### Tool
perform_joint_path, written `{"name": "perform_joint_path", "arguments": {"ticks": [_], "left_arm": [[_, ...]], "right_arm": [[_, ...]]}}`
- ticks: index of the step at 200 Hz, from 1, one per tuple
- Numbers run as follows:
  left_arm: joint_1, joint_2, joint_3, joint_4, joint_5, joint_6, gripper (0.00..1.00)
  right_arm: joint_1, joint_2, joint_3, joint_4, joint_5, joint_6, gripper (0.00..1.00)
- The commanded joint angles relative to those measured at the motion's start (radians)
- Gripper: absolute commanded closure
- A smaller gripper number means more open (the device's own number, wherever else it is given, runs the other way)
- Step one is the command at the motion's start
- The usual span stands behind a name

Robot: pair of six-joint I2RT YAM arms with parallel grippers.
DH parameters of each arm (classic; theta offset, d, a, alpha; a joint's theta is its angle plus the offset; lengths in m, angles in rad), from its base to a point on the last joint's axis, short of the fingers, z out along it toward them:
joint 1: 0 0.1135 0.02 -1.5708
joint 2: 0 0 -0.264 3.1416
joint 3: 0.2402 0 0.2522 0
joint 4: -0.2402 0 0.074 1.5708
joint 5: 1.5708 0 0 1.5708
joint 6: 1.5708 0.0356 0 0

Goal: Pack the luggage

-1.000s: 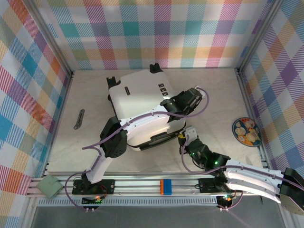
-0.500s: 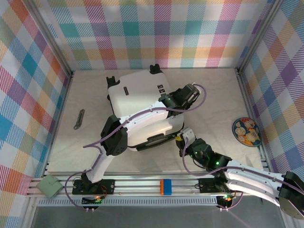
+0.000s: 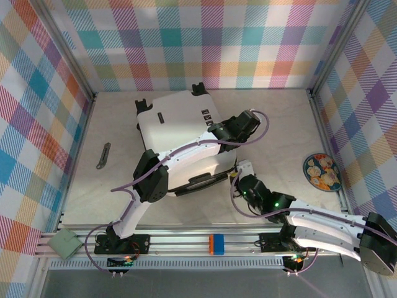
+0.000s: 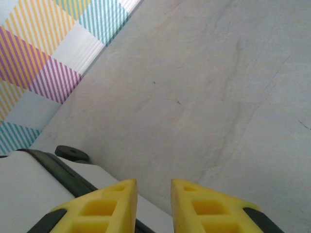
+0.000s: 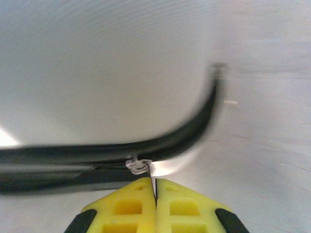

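Observation:
The luggage (image 3: pixel 180 124) is a white hard-shell suitcase lying shut in the middle of the table, with a black wheel (image 4: pixel 72 153) at its far edge. My left arm reaches across its lid. My left gripper (image 3: pixel 250 119) hovers just off its right side, slightly open with nothing between the yellow fingers (image 4: pixel 112 204). My right gripper (image 3: pixel 237 176) is at the near right corner, shut on the small metal zipper pull (image 5: pixel 141 166) on the black zipper seam (image 5: pixel 184 138). In the right wrist view the white shell (image 5: pixel 97 73) curves round that corner.
A patterned plate (image 3: pixel 321 172) lies near the right wall. A small dark strip (image 3: pixel 103 155) lies on the table at the left. A grey-green box (image 3: pixel 64 243) and an orange-blue block (image 3: pixel 215 243) sit on the front rail. Plaid walls close in three sides.
My right gripper has crept left and further in along the suitcase's near right corner, still holding the zipper pull. The suitcase has shifted slightly left. My left fingers have narrowed a little.

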Motion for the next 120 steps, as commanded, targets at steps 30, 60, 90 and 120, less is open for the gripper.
{"name": "perform_joint_path", "arguments": {"ticks": [30, 60, 90, 120], "left_arm": [[0.047, 0.076, -0.076, -0.215, -0.033, -0.019, 0.79], [0.049, 0.058, -0.115, -0.204, -0.009, -0.015, 0.82], [0.051, -0.019, -0.219, -0.140, 0.078, -0.004, 0.87], [0.052, -0.102, -0.330, -0.089, 0.186, 0.021, 0.90]], "right_arm": [[-0.031, 0.054, -0.004, 0.027, 0.409, 0.019, 1.00], [-0.087, 0.002, -0.117, 0.256, 0.193, -0.108, 1.00], [-0.099, -0.120, -0.198, 0.357, -0.065, -0.252, 1.00], [-0.099, -0.192, -0.200, 0.302, -0.229, -0.331, 1.00]]}}
